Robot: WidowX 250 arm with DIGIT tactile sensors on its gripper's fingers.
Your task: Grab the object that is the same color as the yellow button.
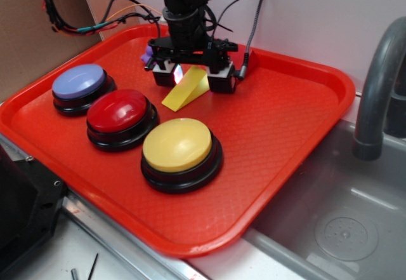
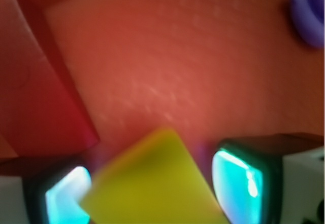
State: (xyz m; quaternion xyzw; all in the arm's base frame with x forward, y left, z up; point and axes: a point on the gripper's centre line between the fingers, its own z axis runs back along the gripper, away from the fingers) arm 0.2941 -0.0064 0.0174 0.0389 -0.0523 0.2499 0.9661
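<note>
- Item: yellow wedge (image 1: 186,89), a small ramp-shaped block, solid in colour and smooth-faced; matched by colour to the yellow button (image 1: 178,145).
- Location: it is found on the red tray (image 1: 285,121), toward the tray's back half, directly under the gripper (image 1: 190,77). The thick end is seen between the fingers; the thin end points out toward the buttons.
- Gripper state: the jaws are held apart, one finger pad on each side of the wedge. In the wrist view the wedge (image 2: 155,183) is seen between the two lit pads (image 2: 236,181), close to the left one and with a small gap to the right one. No firm clamping is shown.
- Handling, as judged: the block is likely light and rigid, so little force should be needed. The smooth plastic and the sloped top are taken as a slip risk; a squeeze on the ramp face could push the piece out.
- Recommended hold: the two flat parallel side faces, near the thick end, are to be taken.
- Alignment: the wedge appears turned at an angle to the pads in the wrist view, so a twist on closing is to be expected.
- Nearby items: a red block (image 2: 35,87) and a purple object (image 2: 309,16) are noted close by, apart from the wedge.
</note>
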